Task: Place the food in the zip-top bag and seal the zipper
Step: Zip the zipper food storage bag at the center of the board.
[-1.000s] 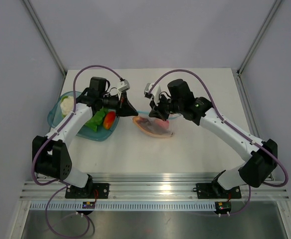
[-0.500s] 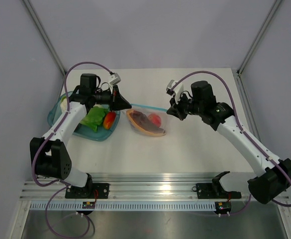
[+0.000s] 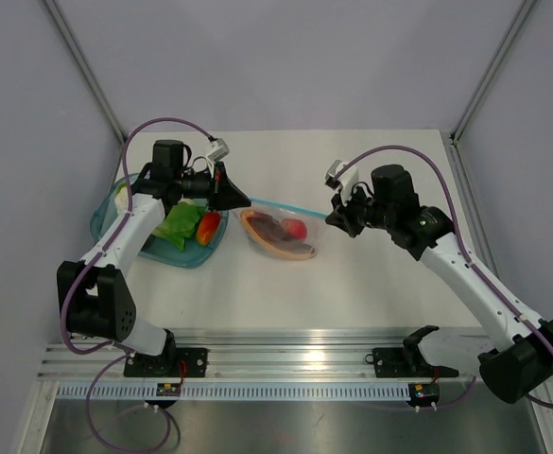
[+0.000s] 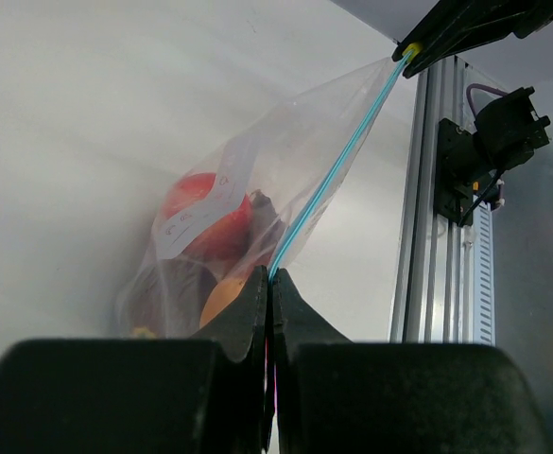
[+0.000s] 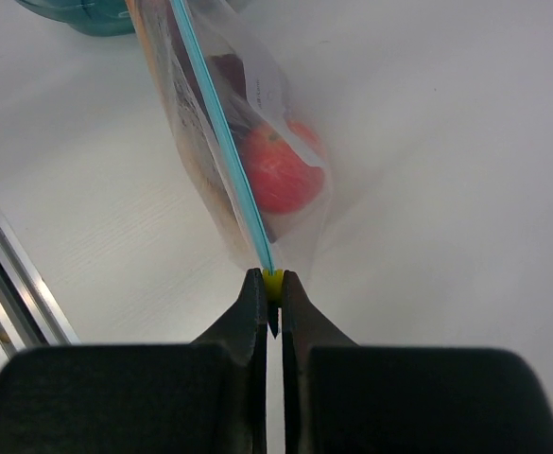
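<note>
Zipper (image 4: pixel 337 168) is pulled taut: left gripper (image 4: pixel 269 282) is clamped on one end, right gripper (image 5: pixel 269 284) pinches the other. Bag (image 3: pixel 278 234) spans between them mid-surface (image 3: pixel 352 284), food (image 5: pixel 278 170) inside.

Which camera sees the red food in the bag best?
Right wrist view: the red piece is close, large, mostly uncovered. Left wrist has a white label across it; top shows only a small dot.

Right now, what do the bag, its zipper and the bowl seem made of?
The zip-top bag looks like thin clear glossy plastic film: the food shows through. The zipper seems a denser teal plastic strip. The bowl looks translucent teal plastic, probably rigid.
</note>
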